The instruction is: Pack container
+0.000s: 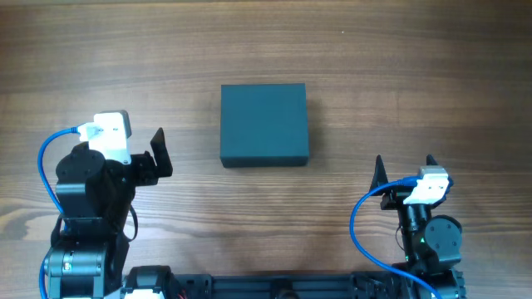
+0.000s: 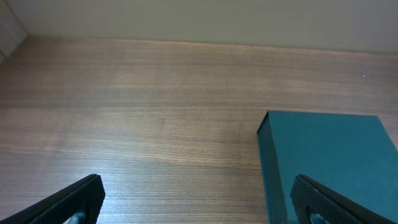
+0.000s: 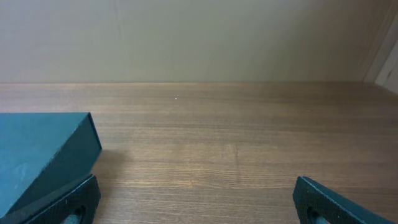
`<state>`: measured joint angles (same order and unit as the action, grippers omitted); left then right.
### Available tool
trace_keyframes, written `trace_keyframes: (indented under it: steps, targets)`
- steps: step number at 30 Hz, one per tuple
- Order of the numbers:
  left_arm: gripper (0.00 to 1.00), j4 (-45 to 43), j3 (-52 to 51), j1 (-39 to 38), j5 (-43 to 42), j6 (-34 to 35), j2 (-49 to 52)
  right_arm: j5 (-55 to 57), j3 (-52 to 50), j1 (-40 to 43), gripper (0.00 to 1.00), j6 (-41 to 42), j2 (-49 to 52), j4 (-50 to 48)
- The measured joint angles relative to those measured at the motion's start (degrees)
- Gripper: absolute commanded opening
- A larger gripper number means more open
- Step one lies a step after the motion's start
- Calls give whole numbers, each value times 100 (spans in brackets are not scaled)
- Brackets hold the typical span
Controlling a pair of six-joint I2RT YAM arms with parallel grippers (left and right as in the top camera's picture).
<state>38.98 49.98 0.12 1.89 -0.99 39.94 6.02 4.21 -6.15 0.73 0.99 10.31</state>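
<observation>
Where the overhead view is centred, the container [image 1: 264, 124] is seen lying flat on the wooden surface [image 1: 399, 66], its dark teal top face turned upward and its sides squared to the surface's edges. Its top is shown as one smooth plane; no seam of the lid can be made out from above. Nothing is seen lying on it or against it.

The left claw [image 2: 198, 188] is held with its jaws spread wide apart, and nothing is gripped or touched between them; only bare wood is framed in the gap. In its wrist view the container is placed to the right, its near corner partly covered by the right-hand finger [image 2: 323, 202], yet from above a clear gap is shown between that claw and the box.

The right claw [image 1: 405, 163] is likewise held wide apart and empty. It is set near the surface's front edge, to the right of the container and nearer the front, apart from it. In its wrist view the container is seen at the left, behind the left-hand finger [image 3: 68, 205], and a pale wall [image 3: 199, 37] is seen beyond the far edge of the surface.

A blue cable [image 1: 46, 166] is looped beside each arm.
</observation>
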Motion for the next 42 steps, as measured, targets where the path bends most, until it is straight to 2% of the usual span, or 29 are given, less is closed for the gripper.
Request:
trace_keyframes:
  steps: [21, 24, 26, 30, 33, 38, 42]
  targets:
    - [100, 2, 0, 0, 0, 0, 0, 0, 0, 0, 100, 0, 0, 0]
    - [100, 332, 0, 0, 0, 0, -66, 0, 0, 0, 100, 0, 0, -2]
    - [100, 688, -2, 0, -2, 0, -221, 0, 0, 0, 100, 0, 0, -9]
    - [100, 1526, -109, 0, -131, 2, -1198, 0, 0, 0, 100, 0, -2, -4]
    - [100, 1515, -538, 0, -358, 0, -1969, -2, 0, 0, 100, 0, -11, -4]
    - [100, 374, -1941, 0, -654, 160, -2940, -24, 0, 7, 100, 0, -11, -11]
    - [100, -1445, -3195, 0, -798, 219, -3550, -44, 0, 7, 100, 0, -11, -2]
